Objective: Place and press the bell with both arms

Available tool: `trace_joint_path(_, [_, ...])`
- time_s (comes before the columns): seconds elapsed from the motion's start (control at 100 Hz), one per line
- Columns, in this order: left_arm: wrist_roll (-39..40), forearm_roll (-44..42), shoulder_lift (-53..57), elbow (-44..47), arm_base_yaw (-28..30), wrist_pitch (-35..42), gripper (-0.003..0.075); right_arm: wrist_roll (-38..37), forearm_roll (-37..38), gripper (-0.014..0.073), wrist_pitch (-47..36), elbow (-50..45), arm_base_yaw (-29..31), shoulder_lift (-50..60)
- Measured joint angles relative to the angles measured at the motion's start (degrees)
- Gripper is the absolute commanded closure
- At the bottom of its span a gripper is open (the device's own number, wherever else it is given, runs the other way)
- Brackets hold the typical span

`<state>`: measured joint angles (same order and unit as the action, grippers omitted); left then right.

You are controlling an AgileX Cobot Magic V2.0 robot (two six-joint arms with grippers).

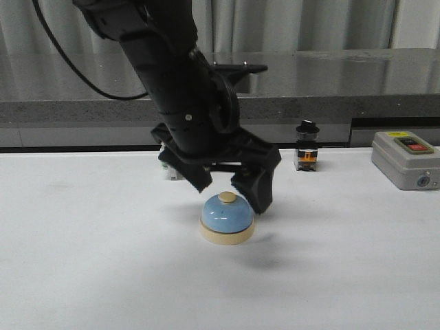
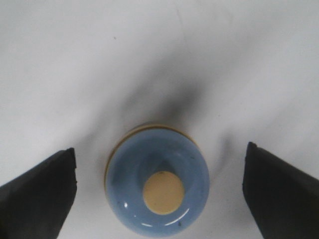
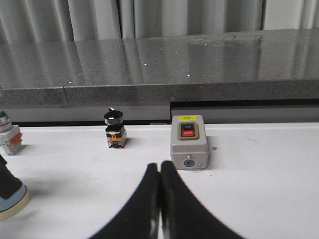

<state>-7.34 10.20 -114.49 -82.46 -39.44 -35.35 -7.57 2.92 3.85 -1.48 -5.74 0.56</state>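
The light-blue dome bell with a cream base and cream button stands upright on the white table near the middle. My left gripper hangs just above it, open, one jaw on each side and clear of the dome. In the left wrist view the bell sits between the two black fingers, with a gap on both sides. My right gripper is shut and empty, well above the table; it does not show in the front view. The bell's edge shows in the right wrist view.
A grey box with a red button stands at the right; it also shows in the right wrist view. A black-knob switch stands behind the bell. A green-capped switch stands further left. A grey ledge runs along the back.
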Motion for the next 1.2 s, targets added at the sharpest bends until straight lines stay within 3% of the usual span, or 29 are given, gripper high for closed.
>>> trace_joint_path(0.28, [2.10, 0.11, 11.31, 0.00, 4.78, 0.69, 0.0080, 0.00, 0.00, 0.0654, 0.00, 0.00, 0.00, 0.00])
trace_joint_path(0.64, [2.96, 0.11, 26.68, 3.44, 17.55, 1.84, 0.0080, 0.00, 0.00, 0.0654, 0.00, 0.00, 0.00, 0.00])
trace_joint_path(0.89, [3.40, 0.11, 39.78, 15.56, 26.07, 7.31, 0.0080, 0.00, 0.00, 0.0654, 0.00, 0.00, 0.00, 0.00])
trace_joint_path(1.2, [3.40, 0.11, 60.25, 35.09, 31.04, 16.02, 0.0080, 0.00, 0.00, 0.0654, 0.00, 0.00, 0.00, 0.00])
